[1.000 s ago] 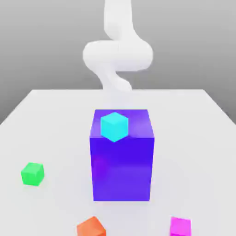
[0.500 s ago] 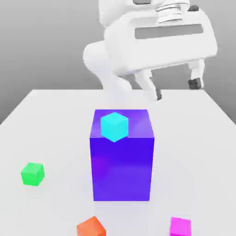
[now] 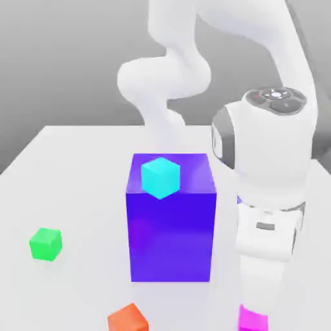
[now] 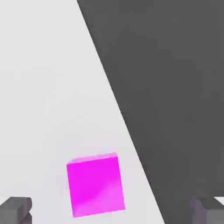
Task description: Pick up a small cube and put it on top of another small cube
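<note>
Pincer: the two-finger pincer was seen spread fully wide, nothing held, with a grey fingertip at each side.
Small cube: the small bright magenta-pink plain cube was found between the fingertips, untouched, on the white table near its edge.
Arm: the white arm was positioned directly above that cube.
Block: a large blue-purple block, topped by a small cyan cube, was placed beside the pincer, toward the exterior view's left.

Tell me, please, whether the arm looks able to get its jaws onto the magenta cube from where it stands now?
Probably yes. The gripper hangs over the magenta cube with its jaws open wider than the cube, which lies between the fingertips on bare table; nothing stands between them.
</note>
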You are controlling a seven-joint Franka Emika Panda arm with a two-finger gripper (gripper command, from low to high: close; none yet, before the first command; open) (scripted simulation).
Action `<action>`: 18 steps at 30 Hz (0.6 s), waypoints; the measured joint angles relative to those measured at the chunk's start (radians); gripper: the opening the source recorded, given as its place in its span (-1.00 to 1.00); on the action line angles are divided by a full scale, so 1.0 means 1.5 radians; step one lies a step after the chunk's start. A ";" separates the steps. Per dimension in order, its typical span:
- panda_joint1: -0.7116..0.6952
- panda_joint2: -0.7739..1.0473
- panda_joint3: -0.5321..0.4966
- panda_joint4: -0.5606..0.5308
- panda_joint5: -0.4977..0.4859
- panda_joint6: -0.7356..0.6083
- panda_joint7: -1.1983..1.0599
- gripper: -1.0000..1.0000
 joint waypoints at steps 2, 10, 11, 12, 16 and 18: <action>-0.001 0.046 0.005 0.007 -0.004 0.033 -0.011 0.00; -0.013 0.114 0.020 0.021 0.008 0.083 -0.024 -1.00; -0.015 0.123 0.023 0.023 0.010 0.090 -0.025 -1.00; -0.013 0.115 0.020 0.021 0.007 0.083 -0.024 -1.00; -0.001 0.030 0.004 0.004 -0.010 0.018 -0.009 -1.00; -0.021 -0.014 -0.013 0.002 0.008 0.004 0.004 -1.00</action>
